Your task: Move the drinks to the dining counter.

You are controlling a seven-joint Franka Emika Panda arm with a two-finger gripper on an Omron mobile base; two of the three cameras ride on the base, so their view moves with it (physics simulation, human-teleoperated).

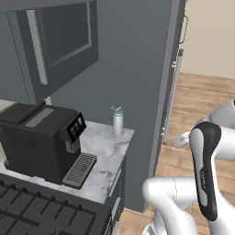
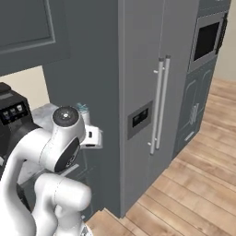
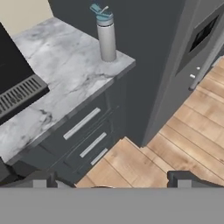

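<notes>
One drink container is in sight: a pale grey cylindrical tumbler with a teal lid and straw (image 3: 105, 35), upright at the far corner of the narrow grey-veined marble bench (image 3: 61, 74), close to the tall dark grey refrigerator (image 2: 143, 92). A black boxy coffee machine with a ribbed drip tray (image 1: 43, 142) occupies the same bench, well apart from the tumbler, and a black stove grate (image 1: 36, 213) lies in front of it. Whether this tumbler counts as one of the drinks cannot be told with certainty; no green bottle is visible, nor the dining counter. The claw (image 3: 109, 177) hangs above the wooden plank floor (image 3: 175, 144), in front of the grey drawer fronts with pale bar handles (image 3: 85, 131); its two dark tips stand far apart, fully spread, with nothing between them. The step in hand appears to be the approach, with no drink grasped yet. The next move probably calls for raising the claw to bench height, advancing toward the tumbler, and straddling its body squarely before closing, taking care not to tip it off the near edge.
</notes>
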